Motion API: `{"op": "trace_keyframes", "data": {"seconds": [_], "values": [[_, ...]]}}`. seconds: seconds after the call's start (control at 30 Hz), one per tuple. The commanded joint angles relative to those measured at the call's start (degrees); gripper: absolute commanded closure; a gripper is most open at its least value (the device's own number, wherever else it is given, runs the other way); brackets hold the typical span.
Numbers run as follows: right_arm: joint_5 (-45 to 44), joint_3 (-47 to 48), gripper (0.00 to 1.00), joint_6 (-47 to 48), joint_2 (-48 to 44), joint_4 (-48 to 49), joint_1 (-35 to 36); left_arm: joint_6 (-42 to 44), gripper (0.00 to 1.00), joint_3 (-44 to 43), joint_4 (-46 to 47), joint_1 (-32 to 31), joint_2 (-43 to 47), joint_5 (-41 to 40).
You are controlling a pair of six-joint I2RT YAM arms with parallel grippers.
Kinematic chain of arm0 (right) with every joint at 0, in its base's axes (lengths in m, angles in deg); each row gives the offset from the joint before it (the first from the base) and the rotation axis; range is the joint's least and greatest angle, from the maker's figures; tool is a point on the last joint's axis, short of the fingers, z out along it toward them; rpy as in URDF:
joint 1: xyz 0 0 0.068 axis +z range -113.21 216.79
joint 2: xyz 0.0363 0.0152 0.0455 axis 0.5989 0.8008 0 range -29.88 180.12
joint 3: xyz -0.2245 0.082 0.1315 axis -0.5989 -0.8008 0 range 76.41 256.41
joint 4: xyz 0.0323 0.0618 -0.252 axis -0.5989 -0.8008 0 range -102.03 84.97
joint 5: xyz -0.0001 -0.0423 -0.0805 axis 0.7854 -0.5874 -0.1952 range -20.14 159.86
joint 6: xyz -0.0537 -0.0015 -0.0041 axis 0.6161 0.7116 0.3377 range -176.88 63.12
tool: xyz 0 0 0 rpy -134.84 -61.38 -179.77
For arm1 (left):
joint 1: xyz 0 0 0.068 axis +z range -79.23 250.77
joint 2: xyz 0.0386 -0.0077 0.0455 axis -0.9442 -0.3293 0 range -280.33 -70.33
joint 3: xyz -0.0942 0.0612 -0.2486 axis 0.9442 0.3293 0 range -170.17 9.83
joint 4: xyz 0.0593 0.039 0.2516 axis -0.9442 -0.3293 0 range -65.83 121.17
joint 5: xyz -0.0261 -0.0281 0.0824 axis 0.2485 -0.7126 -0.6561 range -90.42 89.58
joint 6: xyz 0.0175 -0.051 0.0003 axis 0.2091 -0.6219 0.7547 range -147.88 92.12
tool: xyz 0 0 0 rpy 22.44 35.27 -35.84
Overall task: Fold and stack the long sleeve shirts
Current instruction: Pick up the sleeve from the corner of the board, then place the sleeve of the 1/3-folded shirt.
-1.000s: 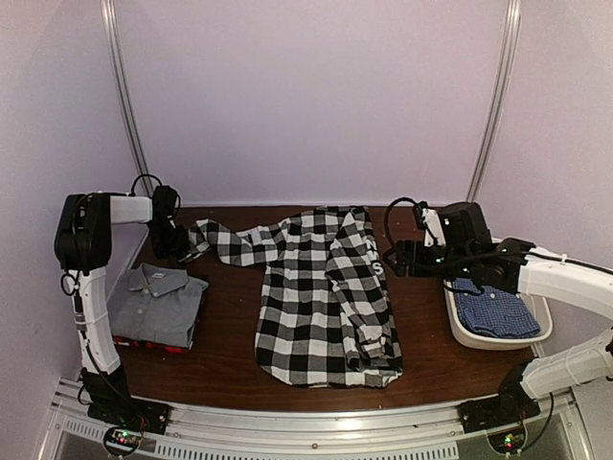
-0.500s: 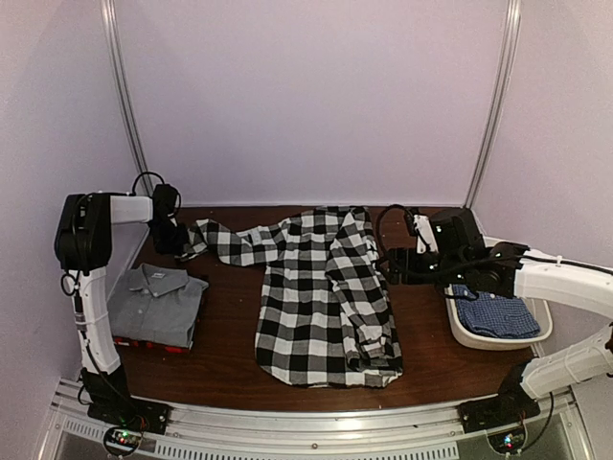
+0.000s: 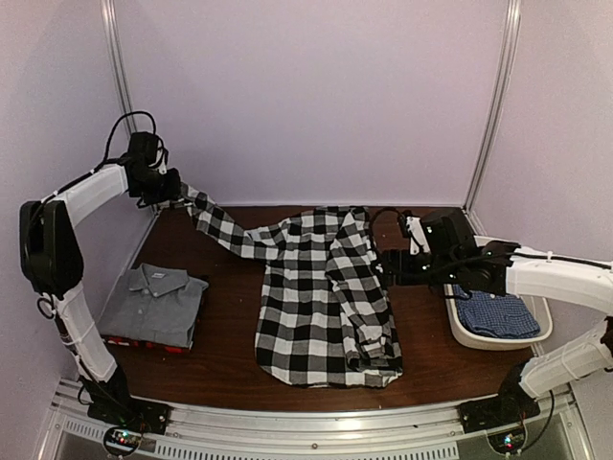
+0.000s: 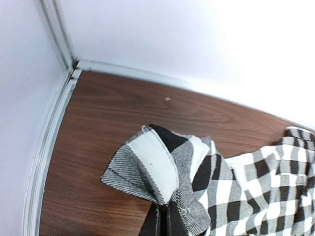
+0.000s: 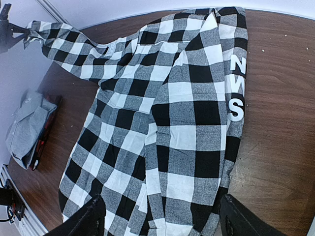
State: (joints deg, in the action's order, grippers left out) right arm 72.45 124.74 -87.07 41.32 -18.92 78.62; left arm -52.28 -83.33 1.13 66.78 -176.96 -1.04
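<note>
A brown wooden desk [image 3: 431,355] carries everything. The largest thing on it is the black-and-white check shirt [image 3: 326,297], spread flat between the two claws, with its far sleeve [image 3: 225,230] running up as a taut slanting band into the left claw [image 3: 172,189]. This shirt looks soft, light and limp. It will likely sag and drag wherever it is not held, so it probably wants a pinch on a firmer edge such as a cuff, hem or shoulder seam.

Below and nearer than the left claw, well apart from it, a folded grey shirt [image 3: 158,302] lies on top of a red-black shirt [image 3: 144,342], of which only a thin edge shows. Just to the right of the right claw [image 3: 388,266] sits a white tub [image 3: 498,340] with a blue shirt [image 3: 493,314] inside.

The left claw is high above the far left corner of the desk, clamped tight on the cuff [image 4: 147,164], whose bunched cloth spills out ahead of its closed fingers [image 4: 165,223]. The right claw stands wide apart and holds nothing. It hangs well above the shirt's right edge, by the folded-in sleeve with white letters [image 5: 237,86]; it does not touch the cloth
</note>
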Motion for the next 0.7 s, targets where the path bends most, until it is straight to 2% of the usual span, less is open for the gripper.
{"op": "trace_keyframes", "data": {"seconds": [0.0,0.17,0.37,0.57,0.67], "values": [[-2.1,3.0,0.20,-0.1,0.7,1.1,0.5,5.6,1.00,-2.1,2.4,-3.9,6.4,8.7],[-2.1,3.5,0.20,-0.8,1.4,3.0,0.6,7.5,1.00,-3.0,2.0,-11.6,9.4,16.7],[-2.3,3.3,0.20,-2.5,2.4,5.7,0.7,5.9,1.00,-0.4,5.6,-25.4,7.6,21.8],[-1.9,1.0,0.20,-5.5,3.2,8.9,0.7,-1.0,1.00,3.2,14.2,-36.5,-0.9,26.3],[-2.3,-0.7,0.20,-6.8,3.4,10.2,0.7,-3.8,1.00,1.4,17.3,-41.1,-7.0,26.8]]}}
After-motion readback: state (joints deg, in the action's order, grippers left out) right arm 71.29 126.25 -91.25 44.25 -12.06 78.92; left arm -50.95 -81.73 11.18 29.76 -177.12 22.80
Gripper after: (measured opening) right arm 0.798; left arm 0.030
